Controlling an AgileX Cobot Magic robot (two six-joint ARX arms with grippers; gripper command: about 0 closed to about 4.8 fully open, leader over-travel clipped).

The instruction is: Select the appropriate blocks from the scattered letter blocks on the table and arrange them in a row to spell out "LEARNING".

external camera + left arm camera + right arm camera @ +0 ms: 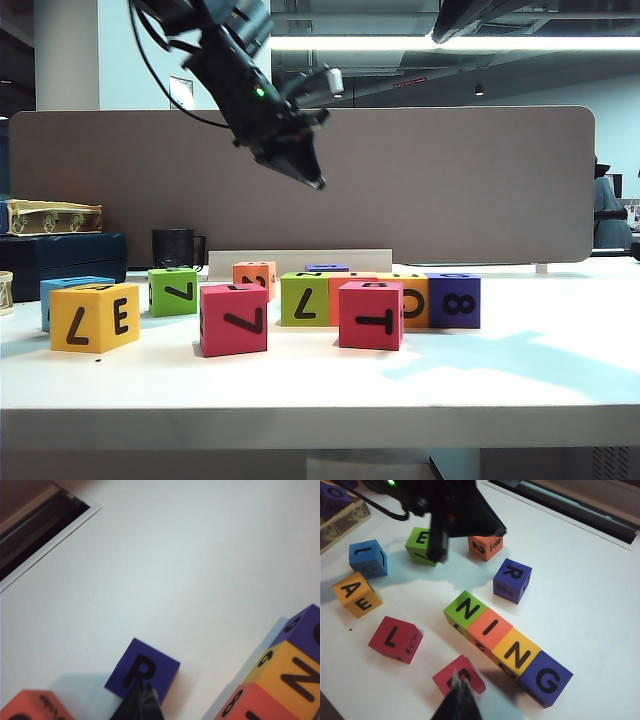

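Four letter blocks (507, 647) read NING; left tool (141, 705), right tool (459, 701) pressed together

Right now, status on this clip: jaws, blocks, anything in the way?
Left gripper shut, empty, above the purple R block. Right gripper shut, empty, over a red block. NING row set; L, E, A, R loose. Nothing blocking.

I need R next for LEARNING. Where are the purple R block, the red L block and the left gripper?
purple R block (512, 580), right wrist view, top face.
red L block (395, 638), right wrist view, top face.
left gripper (141, 700), left wrist view, shut fingertips.
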